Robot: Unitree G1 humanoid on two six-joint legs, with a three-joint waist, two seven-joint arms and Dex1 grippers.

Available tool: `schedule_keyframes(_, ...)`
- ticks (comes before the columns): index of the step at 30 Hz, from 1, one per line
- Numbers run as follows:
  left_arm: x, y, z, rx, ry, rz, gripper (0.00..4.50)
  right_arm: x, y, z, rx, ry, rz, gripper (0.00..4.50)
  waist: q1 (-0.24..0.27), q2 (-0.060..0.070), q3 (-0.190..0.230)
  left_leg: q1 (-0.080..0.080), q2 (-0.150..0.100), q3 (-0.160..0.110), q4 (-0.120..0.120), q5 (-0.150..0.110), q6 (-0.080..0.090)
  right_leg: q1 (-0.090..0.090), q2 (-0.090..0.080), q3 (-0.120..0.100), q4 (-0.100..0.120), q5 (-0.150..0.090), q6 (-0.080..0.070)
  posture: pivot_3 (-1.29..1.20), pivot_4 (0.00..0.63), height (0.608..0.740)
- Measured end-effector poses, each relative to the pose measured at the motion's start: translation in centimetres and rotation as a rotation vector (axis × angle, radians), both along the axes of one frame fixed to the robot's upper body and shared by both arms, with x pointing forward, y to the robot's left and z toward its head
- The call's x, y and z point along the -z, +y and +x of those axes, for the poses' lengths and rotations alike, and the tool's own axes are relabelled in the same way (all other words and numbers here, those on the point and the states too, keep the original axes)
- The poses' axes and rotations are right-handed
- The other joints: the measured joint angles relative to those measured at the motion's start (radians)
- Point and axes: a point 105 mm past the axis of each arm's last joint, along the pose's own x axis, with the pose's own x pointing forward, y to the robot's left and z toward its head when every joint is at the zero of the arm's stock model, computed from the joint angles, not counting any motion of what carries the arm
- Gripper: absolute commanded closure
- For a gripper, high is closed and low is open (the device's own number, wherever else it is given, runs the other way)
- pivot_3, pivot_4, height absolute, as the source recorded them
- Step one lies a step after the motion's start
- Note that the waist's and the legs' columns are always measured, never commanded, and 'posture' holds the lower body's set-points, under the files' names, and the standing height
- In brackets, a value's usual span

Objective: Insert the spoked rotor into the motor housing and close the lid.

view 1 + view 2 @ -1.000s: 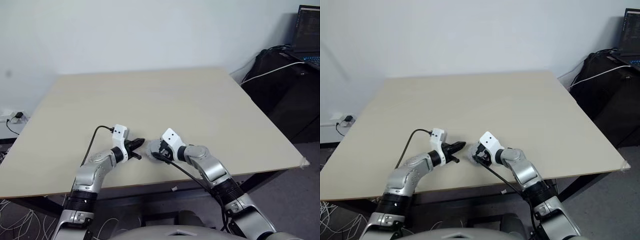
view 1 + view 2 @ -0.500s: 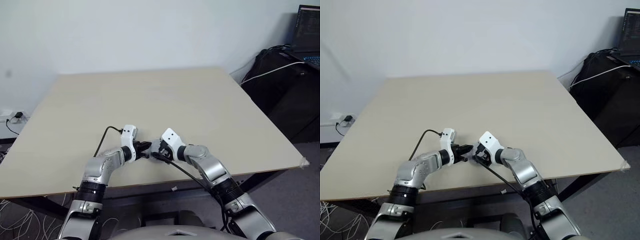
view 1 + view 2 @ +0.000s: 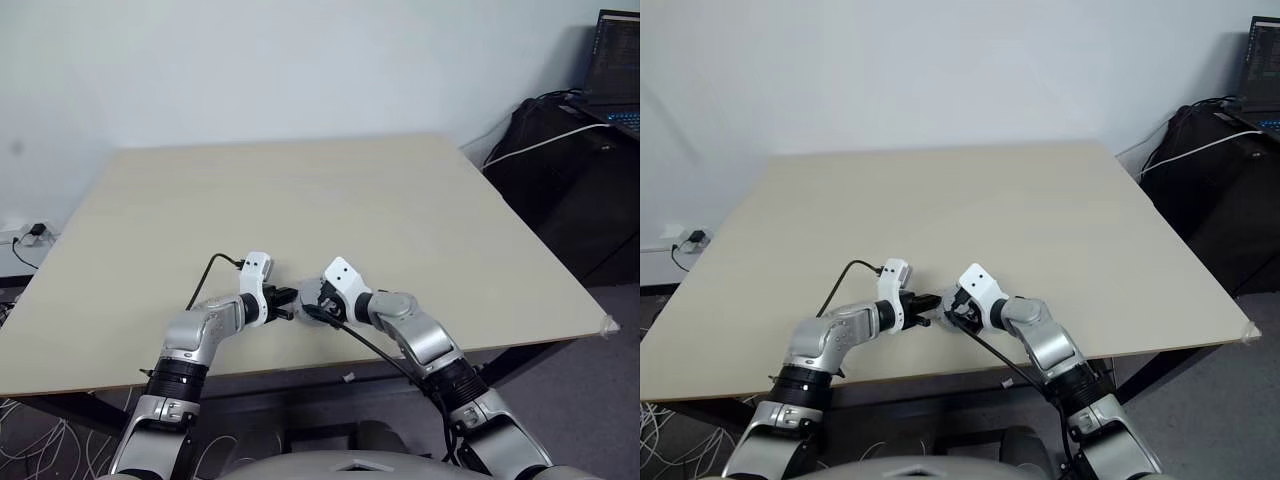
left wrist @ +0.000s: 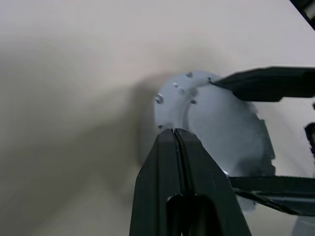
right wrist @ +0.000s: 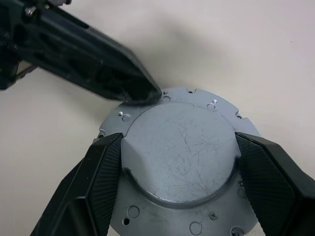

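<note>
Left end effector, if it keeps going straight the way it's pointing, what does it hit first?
Most likely the round metal housing. The shut left end effector already sits at its rim, while the right end effector grips its sides.

Housing (image 5: 179, 162) on table (image 3: 400, 210), between hands.

The two head views look forward and down from above onto the table (image 3: 400, 220), well back from it. Each wrist view looks along its own fingers from very close. Both share the grey metal housing (image 5: 182, 157) on the tabletop.
</note>
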Motion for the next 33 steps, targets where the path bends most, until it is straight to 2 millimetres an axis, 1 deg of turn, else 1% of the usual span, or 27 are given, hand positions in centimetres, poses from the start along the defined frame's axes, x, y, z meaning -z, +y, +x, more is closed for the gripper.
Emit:
schedule_keyframes(11,0.0,-0.2,-0.1,0.019,-0.001,0.014,4.5,0.0,0.0,0.0,0.005,0.0,0.001,1.24,0.001,0.0,0.0,0.0,0.0,0.0,0.0,0.0,0.0,0.0,0.0,0.0,0.0,0.0,0.0,0.0,0.0,0.74)
schedule_keyframes(13,0.0,-0.3,-0.1,0.021,-0.001,0.014,4.5,-0.2,0.0,0.0,0.007,-0.001,0.005,0.51,0.001,0.0,0.0,0.0,0.0,0.0,0.0,0.0,0.0,0.0,0.0,0.0,0.0,0.0,0.0,0.0,0.0,0.74)
schedule_keyframes(15,0.0,-0.3,-0.1,0.022,-0.003,0.013,4.5,-0.2,-0.1,-0.2,0.007,0.007,0.015,0.02,0.0,-0.001,0.0,0.0,0.0,-0.001,0.0,0.0,0.0,0.0,0.0,0.0,0.0,0.0,0.0,0.0,0.0,0.74)
schedule_keyframes(21,0.0,-0.4,0.0,0.019,-0.006,0.012,4.5,-0.4,-0.2,-0.2,0.024,0.011,0.043,0.02,0.001,-0.002,0.0,0.0,0.0,-0.001,0.0,0.0,0.0,0.0,0.0,0.0,0.0,0.0,0.001,0.0,0.0,0.74)
schedule_keyframes(24,-0.1,-0.5,0.0,0.021,-0.009,0.01,4.5,-0.6,-0.3,-0.1,0.07,0.011,0.094,0.02,0.001,-0.002,0.001,-0.002,0.0,-0.001,0.0,0.0,0.0,-0.001,-0.001,0.0,0.0,0.0,0.001,0.0,0.0,0.74)
schedule_keyframes(25,-0.1,-0.5,0.0,0.021,-0.011,0.01,4.5,-1.1,-0.5,0.2,0.1,-0.004,0.13,0.02,0.001,-0.002,0.001,-0.002,-0.001,-0.001,0.0,0.0,0.0,-0.002,-0.001,0.0,0.0,0.0,0.001,0.0,0.0,0.74)
schedule_keyframes(26,-0.1,-0.5,0.0,0.021,-0.011,0.01,4.5,-1.3,-0.5,0.3,0.103,-0.008,0.134,0.02,0.001,-0.002,0.001,-0.003,-0.001,-0.001,0.0,0.0,0.0,-0.003,-0.001,0.0,0.0,0.0,0.001,0.0,0.0,0.74)
schedule_keyframes(29,-0.2,-0.5,0.0,0.022,-0.013,0.008,4.5,-4.3,-1.1,1.4,0.18,-0.086,0.243,0.02,0.002,-0.002,0.002,-0.005,-0.001,-0.001,0.0,0.0,-0.001,-0.004,0.0,0.0,0.0,0.001,0.003,0.0,0.0,0.74)
schedule_keyframes(30,-0.2,-0.5,0.0,0.023,-0.013,0.008,4.5,-6.0,-1.7,1.8,0.222,-0.128,0.289,0.02,0.003,-0.002,0.002,-0.006,-0.001,-0.002,0.0,0.0,-0.001,-0.005,0.0,0.0,0.0,0.001,0.003,0.0,0.0,0.74)
schedule_keyframes(31,-0.2,-0.5,0.0,0.024,-0.013,0.007,4.5,-7.1,-2.1,2.1,0.252,-0.152,0.317,0.02,0.004,-0.002,0.002,-0.006,-0.001,-0.002,0.0,0.0,-0.001,-0.005,-0.001,0.0,0.0,0.001,0.004,0.0,0.0,0.74)
schedule_keyframes(32,-0.2,-0.6,0.0,0.025,-0.013,0.006,4.5,-8.0,-2.8,2.4,0.292,-0.161,0.333,0.02,0.005,-0.002,0.002,-0.006,-0.001,-0.002,0.0,0.0,-0.001,-0.005,0.0,0.0,-0.001,0.001,0.003,0.0,0.0,0.74)
schedule_keyframes(33,-0.2,-0.6,0.0,0.026,-0.014,0.005,4.5,-8.2,-3.3,2.4,0.317,-0.151,0.334,0.02,0.005,-0.002,0.002,-0.006,-0.001,-0.002,0.0,0.0,-0.001,-0.005,0.0,0.0,-0.001,0.001,0.003,0.0,0.0,0.74)
